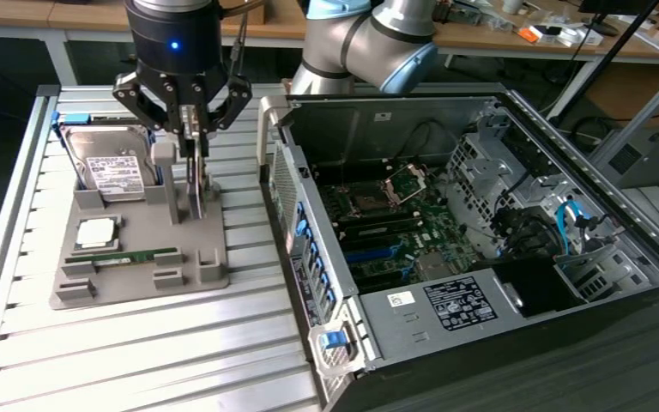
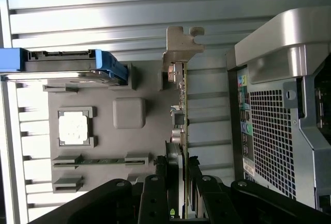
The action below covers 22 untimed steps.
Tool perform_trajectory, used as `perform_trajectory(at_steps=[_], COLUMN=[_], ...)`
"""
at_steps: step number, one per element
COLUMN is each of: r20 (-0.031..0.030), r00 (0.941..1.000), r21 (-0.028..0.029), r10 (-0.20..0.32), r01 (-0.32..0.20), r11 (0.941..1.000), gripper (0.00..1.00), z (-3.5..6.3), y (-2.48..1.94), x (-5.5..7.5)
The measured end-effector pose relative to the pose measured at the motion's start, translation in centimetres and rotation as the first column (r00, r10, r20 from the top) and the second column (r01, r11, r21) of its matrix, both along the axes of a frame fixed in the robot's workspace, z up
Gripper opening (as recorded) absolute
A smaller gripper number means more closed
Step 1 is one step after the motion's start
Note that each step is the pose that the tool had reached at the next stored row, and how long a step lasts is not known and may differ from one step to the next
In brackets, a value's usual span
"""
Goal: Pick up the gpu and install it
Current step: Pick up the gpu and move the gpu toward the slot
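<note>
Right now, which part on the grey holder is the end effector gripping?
The gpu: the thin card standing on edge in the end effector, unlike the hard drive, processor and memory stick beside it.

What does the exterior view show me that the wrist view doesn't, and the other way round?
Exterior view: the open inside of the computer case with its motherboard, and the robot arm behind it.
Wrist view: a straight-down look along the top edge of the graphics card to its metal bracket, and the case's rear grille face on.
Both: the gripper at the card, which stands on edge in the grey tray, with the hard drive, processor and memory stick beside it.
</note>
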<state>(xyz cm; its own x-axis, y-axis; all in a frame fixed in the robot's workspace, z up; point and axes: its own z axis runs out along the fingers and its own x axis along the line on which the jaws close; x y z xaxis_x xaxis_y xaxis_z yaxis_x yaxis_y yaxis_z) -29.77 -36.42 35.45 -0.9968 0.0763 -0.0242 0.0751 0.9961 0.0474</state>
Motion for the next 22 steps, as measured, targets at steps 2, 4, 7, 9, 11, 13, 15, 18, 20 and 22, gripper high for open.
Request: perform_trajectory(at_steps=[2,4,7,9,11,13,15,18,20,22], r20=[0.0,0.0,0.0,0.0,0.0,0.0,0.0,0.0,0.0001,0.0001], r00=[1.0,1.0,1.0,1.0,1.0,1.0,1.0,1.0,1.0,1.0], r21=[0.0,0.0,0.0,0.0001,0.0,0.0,0.0001,0.0,0.0001,0.0001], r10=[0.0,0.0,0.0,0.0,0.0,0.0,0.0,0.0,0.0,0.0], r01=[0.0,0.0,0.0,0.0,0.0,0.0,0.0,0.0,0.0,0.0], r11=[1.0,1.0,1.0,1.0,1.0,1.0,1.0,1.0,1.0,1.0], gripper=[0.27,0.27,0.27,0.27,0.27,0.27,0.27,0.27,0.27,0.27], z=[0.07,0.15,0.25,0.33,0.4,0.53,0.61,0.74,0.81,0.87], y=[0.0,0.0,0.0,0.0,0.0,0.0,0.0,0.0,0.0,0.0], x=[0.0,0.0,0.0,0.0,0.0,0.0,0.0,0.0,0.0,0.0])
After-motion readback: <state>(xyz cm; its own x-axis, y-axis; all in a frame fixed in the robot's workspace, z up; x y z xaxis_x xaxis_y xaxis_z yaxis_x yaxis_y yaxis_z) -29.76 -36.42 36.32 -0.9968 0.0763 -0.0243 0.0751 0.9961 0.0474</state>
